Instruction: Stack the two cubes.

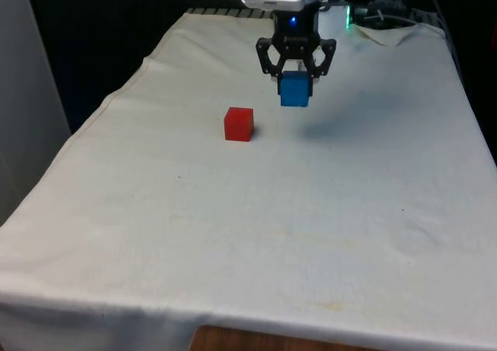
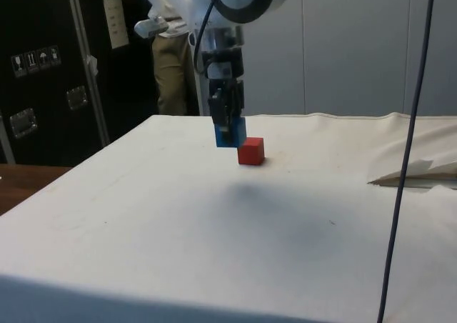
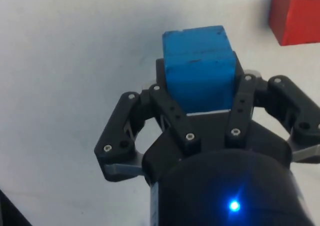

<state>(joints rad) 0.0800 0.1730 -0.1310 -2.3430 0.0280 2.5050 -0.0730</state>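
While the end effector (image 1: 296, 78) is gripping the blue cube (image 1: 295, 90) with fingers closed on its sides, it is holding it clear above the desk (image 1: 256, 227), likely for carrying over to the red cube (image 1: 239, 123). Red cube is sitting flat on the cloth, toward the front view's left of the blue one and apart from it, so nothing is stacking yet. Count: two cubes, one blue, one red. A person (image 2: 171, 58) is standing behind the desk in the side view.
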